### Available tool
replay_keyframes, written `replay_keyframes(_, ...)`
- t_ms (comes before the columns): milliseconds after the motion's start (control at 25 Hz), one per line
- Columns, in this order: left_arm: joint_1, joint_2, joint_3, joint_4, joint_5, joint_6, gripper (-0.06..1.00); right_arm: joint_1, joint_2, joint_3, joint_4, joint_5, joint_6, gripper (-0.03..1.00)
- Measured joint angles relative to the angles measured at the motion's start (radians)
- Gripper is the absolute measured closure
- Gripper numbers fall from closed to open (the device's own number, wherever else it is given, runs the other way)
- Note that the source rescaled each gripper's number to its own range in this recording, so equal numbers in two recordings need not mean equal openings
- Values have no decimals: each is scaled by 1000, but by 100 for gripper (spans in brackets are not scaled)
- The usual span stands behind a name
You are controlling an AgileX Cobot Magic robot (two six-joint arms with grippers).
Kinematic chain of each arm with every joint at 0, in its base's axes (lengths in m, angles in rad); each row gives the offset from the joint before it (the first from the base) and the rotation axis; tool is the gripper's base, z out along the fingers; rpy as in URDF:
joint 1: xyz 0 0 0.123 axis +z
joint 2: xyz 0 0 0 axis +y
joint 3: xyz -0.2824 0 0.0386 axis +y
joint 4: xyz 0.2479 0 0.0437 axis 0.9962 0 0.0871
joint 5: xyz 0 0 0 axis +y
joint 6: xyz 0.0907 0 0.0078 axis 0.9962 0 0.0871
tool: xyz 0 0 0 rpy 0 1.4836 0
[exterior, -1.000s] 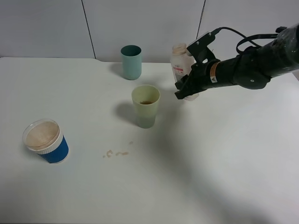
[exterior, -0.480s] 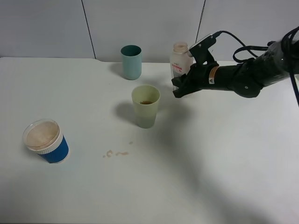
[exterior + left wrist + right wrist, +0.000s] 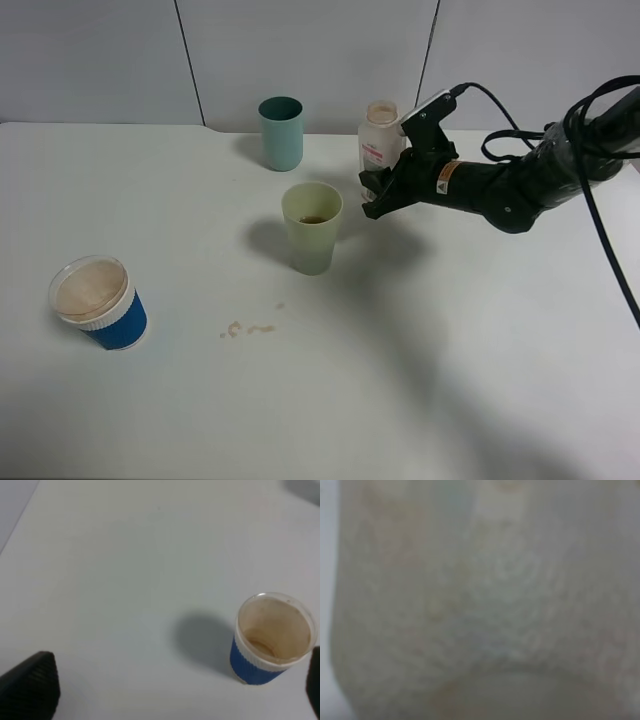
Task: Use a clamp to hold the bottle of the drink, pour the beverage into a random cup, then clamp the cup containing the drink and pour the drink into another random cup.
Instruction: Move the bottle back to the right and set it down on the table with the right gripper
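Right gripper point(image 3: 373, 194) is clamped on the lower body of the bottle of the drink point(image 3: 380, 132), which is upright toward the back of the table point(image 3: 470, 360), just behind and to the right of the pale yellow-green tumbler point(image 3: 312, 232). The right wrist view shows only a blurred pale surface, too close to read. Left gripper point(image 3: 180, 680), outside the high view, has its jaws wide apart, with the blue cup point(image 3: 260, 667) close to one finger. The tumbler holds a little dark beverage point(image 3: 314, 219). It looks light, thin-walled and smooth, easy to squash or tip, so a gentle grip around its middle suits. The tabletop is plain, smooth and white, marked by brown drops point(image 3: 250, 328). A teal tumbler point(image 3: 281, 133) stands before pale wall panels point(image 3: 300, 50)
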Motion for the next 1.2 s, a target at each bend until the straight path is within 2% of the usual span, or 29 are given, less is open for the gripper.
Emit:
replay_keyframes(400,0,0,0,0,0,0,-6,0,67,2,74,-126,-8,97)
replay_keyframes(1200,0,0,0,0,0,0,-6,0,82,2,215,-153,-94,97)
